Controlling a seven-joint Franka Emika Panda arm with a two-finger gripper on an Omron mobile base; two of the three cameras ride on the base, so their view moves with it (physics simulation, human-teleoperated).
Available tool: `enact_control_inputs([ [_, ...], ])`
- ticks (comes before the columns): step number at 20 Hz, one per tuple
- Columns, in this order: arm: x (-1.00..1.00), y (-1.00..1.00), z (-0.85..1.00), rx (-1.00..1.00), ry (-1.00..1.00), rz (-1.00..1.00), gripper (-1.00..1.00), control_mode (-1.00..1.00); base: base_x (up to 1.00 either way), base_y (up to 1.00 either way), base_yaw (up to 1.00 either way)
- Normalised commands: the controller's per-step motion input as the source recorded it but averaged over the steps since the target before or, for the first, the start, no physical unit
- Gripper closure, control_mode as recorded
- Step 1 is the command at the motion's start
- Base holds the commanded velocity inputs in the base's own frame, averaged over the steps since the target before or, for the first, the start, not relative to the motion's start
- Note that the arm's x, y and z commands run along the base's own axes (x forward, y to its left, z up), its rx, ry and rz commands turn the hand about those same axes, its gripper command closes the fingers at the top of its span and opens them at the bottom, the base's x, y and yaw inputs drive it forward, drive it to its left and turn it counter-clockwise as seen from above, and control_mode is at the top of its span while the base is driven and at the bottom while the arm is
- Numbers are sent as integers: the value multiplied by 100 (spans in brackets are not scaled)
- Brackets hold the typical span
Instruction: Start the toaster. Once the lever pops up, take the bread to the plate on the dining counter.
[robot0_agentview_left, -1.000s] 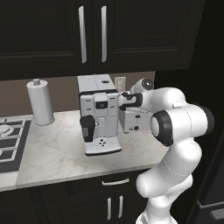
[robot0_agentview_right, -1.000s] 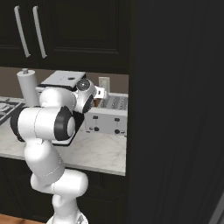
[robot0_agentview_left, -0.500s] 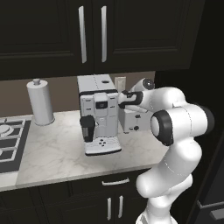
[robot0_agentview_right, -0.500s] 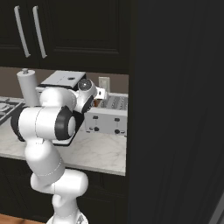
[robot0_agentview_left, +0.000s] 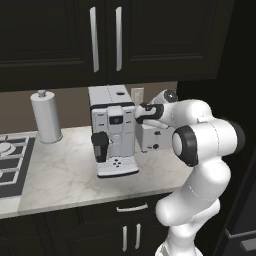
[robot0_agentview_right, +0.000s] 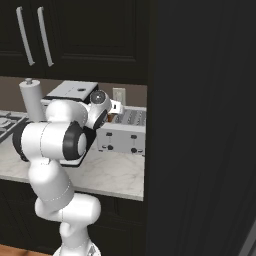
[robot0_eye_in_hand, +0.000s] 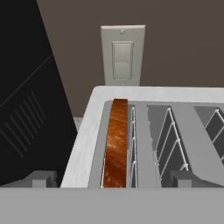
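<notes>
claw (robot0_eye_in_hand: 112, 186): wide open, holding nothing
bread (robot0_eye_in_hand: 116, 144): sits in toaster (robot0_eye_in_hand: 83, 144) left slot
tip: we'd straddle the crust evenly before pinching

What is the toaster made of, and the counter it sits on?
The toaster looks like smooth pale-grey plastic or painted metal, with thin shiny wire racks in its slots. The counter looks like polished marble, pale with faint grey veins. Everything is rendered, so that is only a guess.

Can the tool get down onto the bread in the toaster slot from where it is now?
Probably yes. The open tool sits just above the toaster, the bread's top edge is exposed in its slot, and nothing lies between them.
</notes>
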Motion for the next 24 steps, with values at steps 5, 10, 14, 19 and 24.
enact_control_inputs([
  [5, 0, 0, 0, 0, 0, 0, -100, -100, 0, 0, 0],
  [10, 0, 0, 0, 0, 0, 0, -100, -100, 0, 0, 0],
  [14, 2, 0, 0, 0, 1, 0, -100, -100, 0, 0, 0],
  [19, 2, 0, 0, 0, 2, 0, -100, -100, 0, 0, 0],
  [24, 7, 0, 0, 0, 2, 0, -100, -100, 0, 0, 0],
])
